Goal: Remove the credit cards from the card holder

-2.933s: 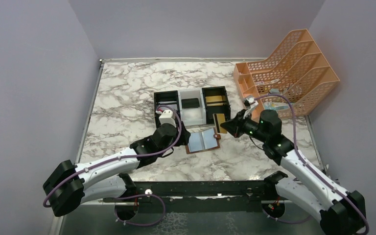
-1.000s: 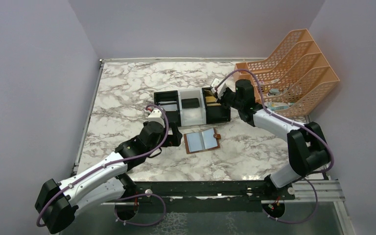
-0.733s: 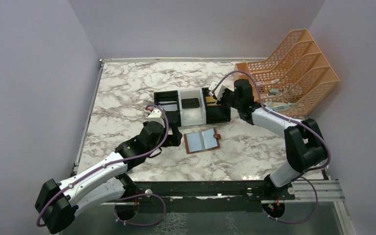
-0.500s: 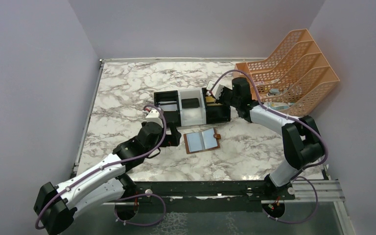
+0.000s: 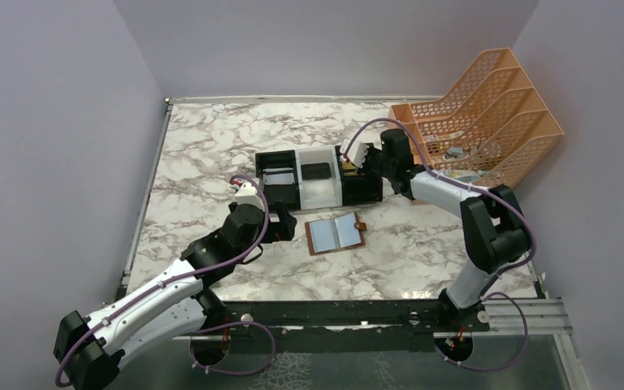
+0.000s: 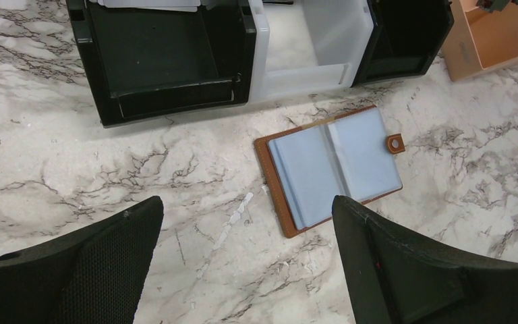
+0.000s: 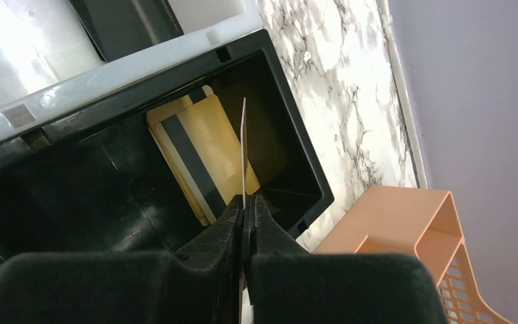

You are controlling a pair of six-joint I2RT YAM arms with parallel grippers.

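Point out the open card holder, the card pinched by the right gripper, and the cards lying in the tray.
card holder (image 6: 364, 155): left wrist view, on its right blue-grey inner page.
held card (image 7: 244, 148): right wrist view, on its upright thin edge.
stored cards (image 7: 217, 137): right wrist view, on the top gold card's face.

Open card holder (image 5: 335, 234); gold credit cards (image 7: 199, 152)
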